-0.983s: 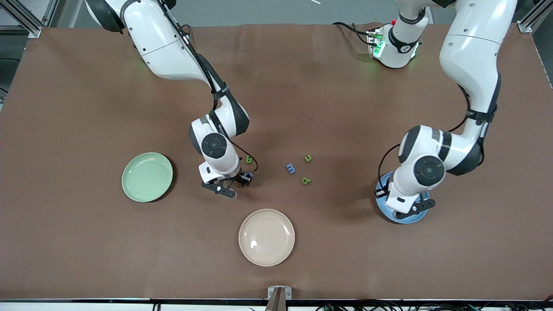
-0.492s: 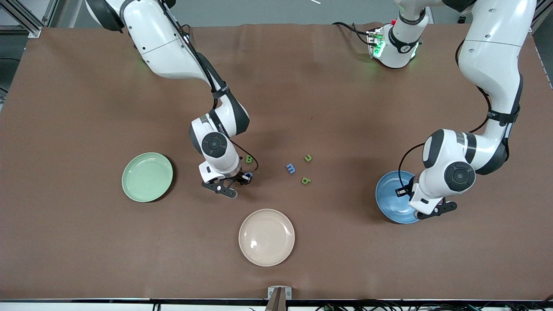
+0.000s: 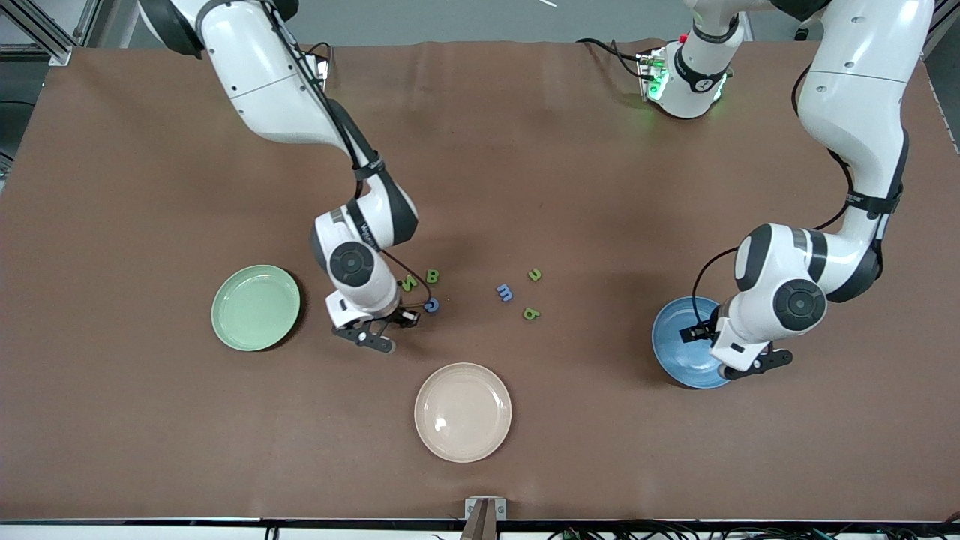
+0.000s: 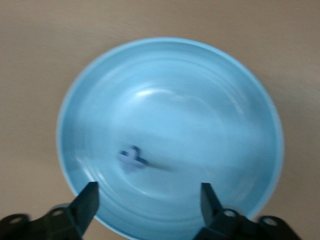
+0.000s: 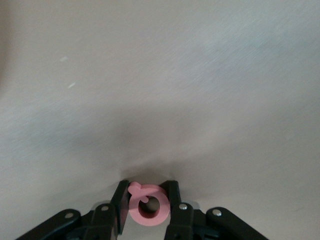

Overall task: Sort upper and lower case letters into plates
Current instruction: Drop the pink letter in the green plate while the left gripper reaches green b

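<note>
My right gripper (image 3: 401,318) is shut on a pink ring-shaped letter (image 5: 148,206), seen only in the right wrist view between its fingers (image 5: 120,200), low over bare table between the mint green plate (image 3: 255,307) and the loose letters. The mint plate is empty. My left gripper (image 3: 697,334) is open over the blue plate (image 3: 675,352). In the left wrist view a small bluish letter (image 4: 132,157) lies in the blue plate (image 4: 170,75). A green N (image 3: 409,283), green B (image 3: 433,276) and blue letter (image 3: 431,304) lie beside the right gripper. A blue m (image 3: 505,292) and two green letters (image 3: 535,274) (image 3: 531,313) lie mid-table.
An empty cream-beige plate (image 3: 463,412) sits nearer to the front camera than the letters. A device with green lights (image 3: 679,79) stands at the left arm's base. The brown table cover (image 3: 150,187) is bare around the plates.
My right gripper has moved toward the mint green plate, uncovering the green N and the blue letter. My left arm swung toward its own end of the table and is moving now.
</note>
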`<state>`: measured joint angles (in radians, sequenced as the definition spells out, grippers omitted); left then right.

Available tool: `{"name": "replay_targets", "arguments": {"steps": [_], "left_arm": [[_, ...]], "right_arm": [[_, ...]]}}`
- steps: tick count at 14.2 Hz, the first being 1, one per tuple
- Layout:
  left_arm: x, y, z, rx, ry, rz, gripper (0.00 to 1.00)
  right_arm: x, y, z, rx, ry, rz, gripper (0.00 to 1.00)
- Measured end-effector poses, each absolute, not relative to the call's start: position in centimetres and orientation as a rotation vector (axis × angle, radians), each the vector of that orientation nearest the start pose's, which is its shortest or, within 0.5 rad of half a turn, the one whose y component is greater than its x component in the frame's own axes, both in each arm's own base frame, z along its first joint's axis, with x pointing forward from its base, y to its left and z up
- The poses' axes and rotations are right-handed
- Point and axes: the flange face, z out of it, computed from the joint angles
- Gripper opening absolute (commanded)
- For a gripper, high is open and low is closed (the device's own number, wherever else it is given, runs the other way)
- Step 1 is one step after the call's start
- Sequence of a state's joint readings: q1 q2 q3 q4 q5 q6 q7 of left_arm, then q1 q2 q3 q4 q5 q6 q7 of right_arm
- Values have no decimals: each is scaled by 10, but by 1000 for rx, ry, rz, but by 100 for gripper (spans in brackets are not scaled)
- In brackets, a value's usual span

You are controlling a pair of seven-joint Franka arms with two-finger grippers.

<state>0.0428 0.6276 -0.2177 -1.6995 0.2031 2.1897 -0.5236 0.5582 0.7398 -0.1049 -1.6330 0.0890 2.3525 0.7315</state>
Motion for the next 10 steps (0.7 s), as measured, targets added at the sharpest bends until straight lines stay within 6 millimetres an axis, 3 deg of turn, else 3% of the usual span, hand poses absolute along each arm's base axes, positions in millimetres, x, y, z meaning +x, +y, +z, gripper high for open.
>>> {"name": "replay_targets", "arguments": {"steps": [2,6,8,10], "left_arm": [[648,-141,232,-3054,-451,147,100],[617,-269,246,-3042,-621,92,100],[603,-321,248,-3033,-713,69,100],[590,-357,237,-3028,-763,70,99]], "right_arm": [[630,265,209,-3148,414,77,0],[652,163,271,-3145,255,121,0],[649,123,277,-3141,199,137,0],[644,91,272,-3139,153,154,0]]}}
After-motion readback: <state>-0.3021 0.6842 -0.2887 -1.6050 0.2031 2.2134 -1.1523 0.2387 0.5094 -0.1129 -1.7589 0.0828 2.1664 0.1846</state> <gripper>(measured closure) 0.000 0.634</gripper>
